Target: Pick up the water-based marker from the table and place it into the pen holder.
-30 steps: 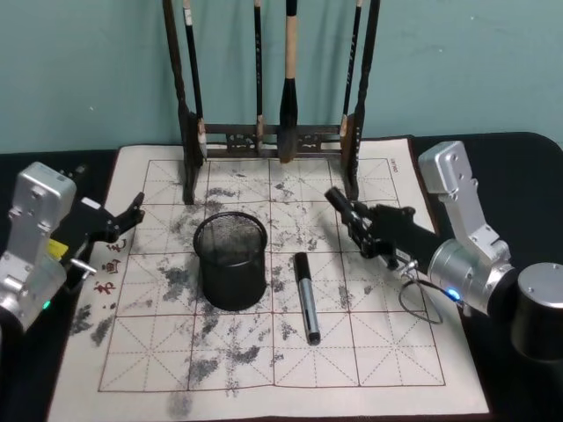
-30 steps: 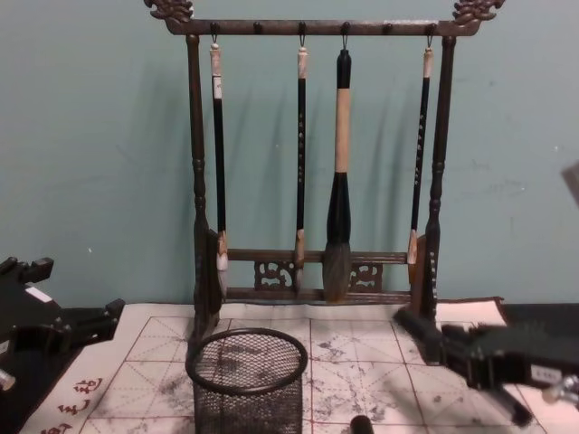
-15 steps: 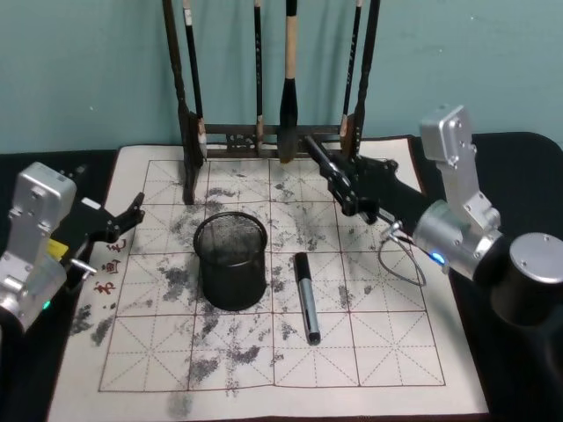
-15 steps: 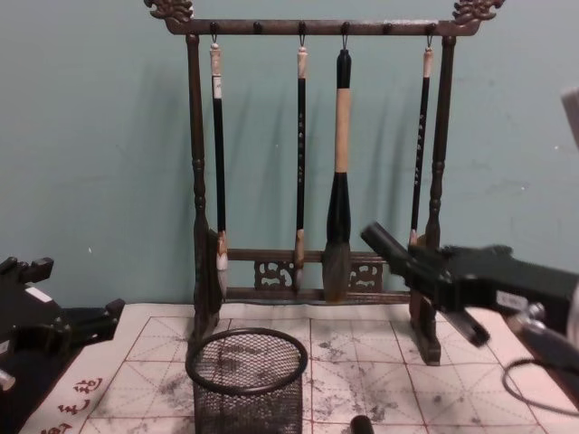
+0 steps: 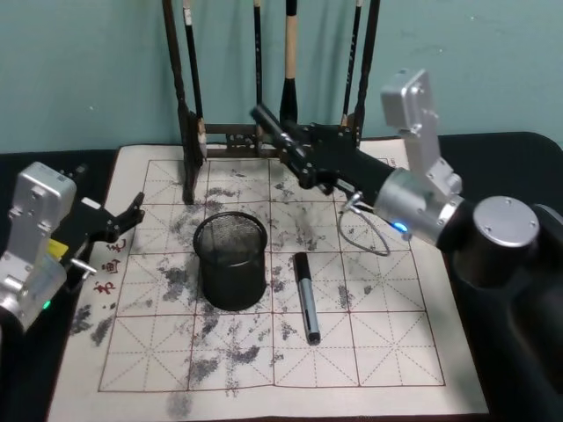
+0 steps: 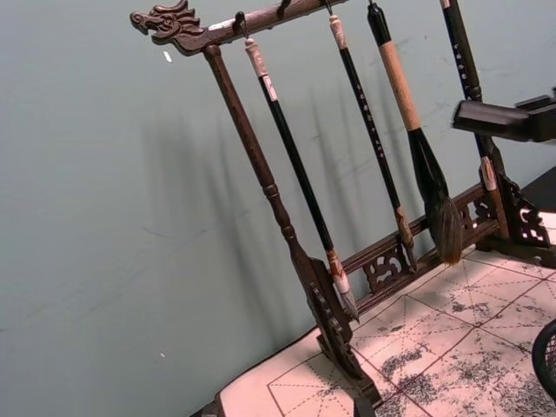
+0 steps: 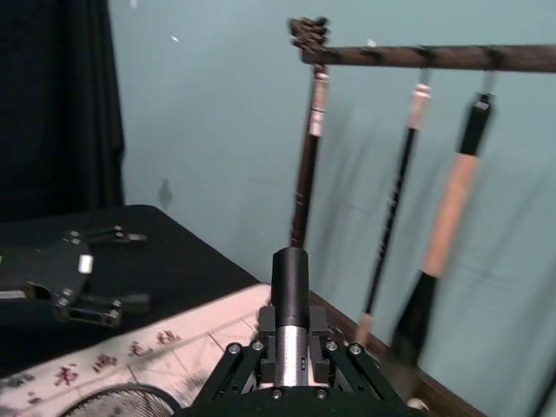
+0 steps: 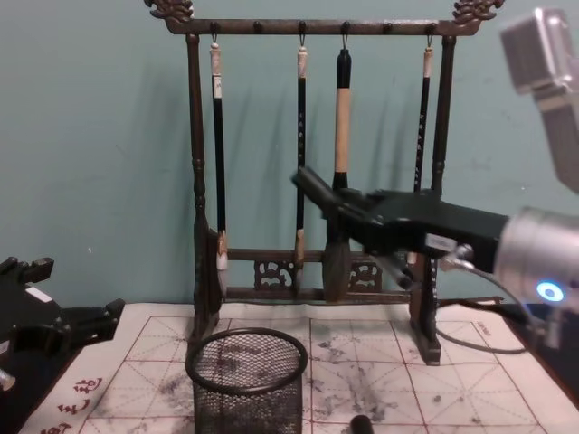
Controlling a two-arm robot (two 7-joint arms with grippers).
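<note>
Marker [image 5: 306, 297] lies flat on the mat [image 5: 369, 352], just to the right of the holder [image 5: 230, 277], not touching it. Its long axis runs nearly front to back: far end toward the rack [image 5: 237, 136], near end toward me and slightly to the right. I can't tell which end is the cap.

Right gripper [image 5: 264, 117] is up high by the rack, past the holder and well away from the marker. It is closed around a second marker, whose black end sticks out past the fingers. It is gripping that one, not the one on the mat. Left gripper [image 5: 130, 224] is parked at the mat's left edge, jaws apart.

I judge the step in hand is the carry to the holder, with the grasp already done. To do it well:
- Carry the held marker on to above the pen holder.
- Keep the jaws shut on the held marker until it is over the holder.
- Come straight down, so the holder's rim isn't clipped.
- Have the held marker upright for the drop into the holder.
</note>
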